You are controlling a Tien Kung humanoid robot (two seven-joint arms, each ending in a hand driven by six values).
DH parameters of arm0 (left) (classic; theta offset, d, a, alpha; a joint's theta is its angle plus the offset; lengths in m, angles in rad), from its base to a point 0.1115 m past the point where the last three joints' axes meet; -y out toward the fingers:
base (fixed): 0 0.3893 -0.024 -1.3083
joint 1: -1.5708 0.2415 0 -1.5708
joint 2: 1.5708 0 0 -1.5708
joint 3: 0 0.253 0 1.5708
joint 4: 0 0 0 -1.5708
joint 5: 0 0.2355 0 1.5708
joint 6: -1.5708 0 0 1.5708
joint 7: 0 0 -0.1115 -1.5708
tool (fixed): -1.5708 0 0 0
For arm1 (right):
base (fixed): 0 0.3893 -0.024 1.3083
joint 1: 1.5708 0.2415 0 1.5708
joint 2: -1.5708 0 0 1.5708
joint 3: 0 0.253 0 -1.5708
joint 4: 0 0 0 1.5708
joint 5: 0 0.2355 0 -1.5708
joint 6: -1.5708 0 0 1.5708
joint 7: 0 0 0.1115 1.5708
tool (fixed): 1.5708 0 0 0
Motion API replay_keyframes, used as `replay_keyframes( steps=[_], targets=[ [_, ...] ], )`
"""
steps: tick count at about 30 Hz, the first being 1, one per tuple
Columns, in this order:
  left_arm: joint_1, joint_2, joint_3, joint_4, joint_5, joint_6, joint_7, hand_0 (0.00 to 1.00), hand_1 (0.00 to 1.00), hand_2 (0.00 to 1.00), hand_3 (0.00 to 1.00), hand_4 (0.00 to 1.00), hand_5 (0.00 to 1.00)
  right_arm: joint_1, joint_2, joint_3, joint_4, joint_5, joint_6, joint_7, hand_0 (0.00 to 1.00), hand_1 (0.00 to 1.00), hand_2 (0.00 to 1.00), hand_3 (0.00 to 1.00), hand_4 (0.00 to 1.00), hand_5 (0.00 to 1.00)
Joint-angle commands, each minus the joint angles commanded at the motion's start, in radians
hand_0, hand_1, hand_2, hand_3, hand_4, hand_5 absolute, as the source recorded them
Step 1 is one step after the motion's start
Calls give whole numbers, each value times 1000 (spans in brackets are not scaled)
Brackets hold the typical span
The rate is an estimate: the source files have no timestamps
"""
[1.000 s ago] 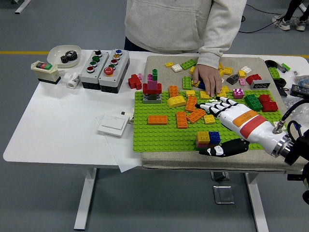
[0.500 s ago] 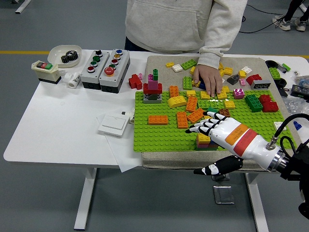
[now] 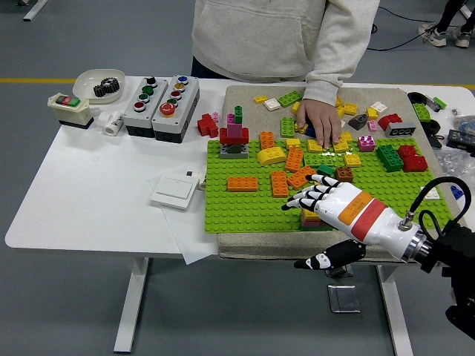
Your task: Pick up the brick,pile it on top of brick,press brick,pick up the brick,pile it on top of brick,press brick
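Table (image 3: 96,193): white, carrying a beige mat and the clutter below.
Baseplate (image 3: 245,208): green, studded, strewn with orange, yellow and red bricks.
Person: stands at the far side; one hand (image 3: 320,122) rests on bricks at the baseplate's far edge.
Right hand (image 3: 326,202): palm down, fingers spread and flat, thumb hanging past the near table edge.
Brick stack (image 3: 310,219): yellow over a pinkish layer, near the baseplate's front edge, mostly hidden under the hand; whether they are in contact is unclear.
Tower (image 3: 234,136): small and mixed-colour, at the baseplate's far left.
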Motion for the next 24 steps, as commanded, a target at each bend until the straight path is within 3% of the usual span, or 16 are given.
replay_keyframes(
  steps=[9,24],
  targets=[
    [0,-1,-1,-1,1,0,2,694,730,745,595,686,662,17,18,-21,-72,-21,-8,7,959,792,793,796,998,757],
    [-2,-3,3,-1,-3,0,0,693,730,745,595,686,661,7,19,-24,-102,-37,-9,13,962,791,790,796,998,740]
  ],
)
